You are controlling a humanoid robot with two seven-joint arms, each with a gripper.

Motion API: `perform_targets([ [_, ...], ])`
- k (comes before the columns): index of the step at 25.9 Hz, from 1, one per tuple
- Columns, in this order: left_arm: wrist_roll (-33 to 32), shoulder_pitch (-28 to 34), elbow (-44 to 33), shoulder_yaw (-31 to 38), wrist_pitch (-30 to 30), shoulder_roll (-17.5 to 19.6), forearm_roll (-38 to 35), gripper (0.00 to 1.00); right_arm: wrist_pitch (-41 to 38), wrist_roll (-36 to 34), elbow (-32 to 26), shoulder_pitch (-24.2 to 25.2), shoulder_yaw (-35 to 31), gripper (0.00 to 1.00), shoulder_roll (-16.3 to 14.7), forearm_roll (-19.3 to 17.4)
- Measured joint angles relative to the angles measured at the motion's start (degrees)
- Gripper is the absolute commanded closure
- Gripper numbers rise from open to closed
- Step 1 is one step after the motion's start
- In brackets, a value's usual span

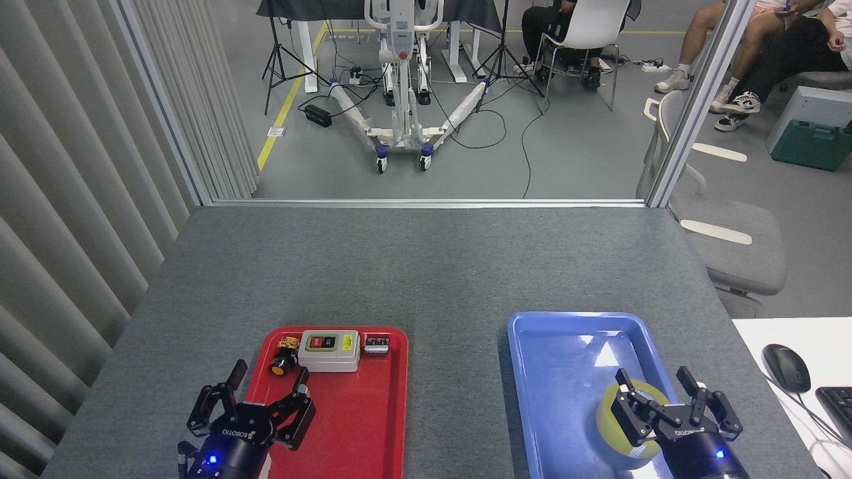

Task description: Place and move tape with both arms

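This is a robotics lab or test bay. A grey felt-covered worktop (426,266) sits inside a glazed partition with aluminium framing (699,100), and vertical blinds (73,186) line the left side. Beyond the glass, on a grey floor marked with a yellow line (293,93), a wheeled white hoist-like stand (401,80) stands among tripods (279,53) and trailing cables (526,146). People sit on chairs (586,33) at the back. A computer mouse (785,367) lies on a white desk to the right.
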Motion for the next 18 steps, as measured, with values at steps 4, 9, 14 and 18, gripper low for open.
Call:
perform_targets([
  [4, -0.1, 0.0, 0.0, 0.1, 0.2, -0.3, -0.2, 0.0, 3.7, -7.3, 0.0, 1.0, -1.0, 0.0, 1.7, -0.5],
  [9, 0.9, 0.0, 0.0, 0.2, -0.1, -1.1, -0.2, 0.0, 6.4, -9.2, 0.1, 2.2, -1.3, 0.0, 3.0, -0.2],
  [14, 2.4, 0.0, 0.1, 0.5, -1.4, -1.6, 0.0, 0.0, 6.9, -9.4, 0.1, 2.3, -1.1, 0.0, 3.1, 0.5],
  [18, 2.4, 0.1, 0.0, 2.7, -2.2, -1.4, 1.4, 0.0, 6.8, -9.2, 0.1, 2.5, -0.4, 0.0, 3.1, 2.8],
])
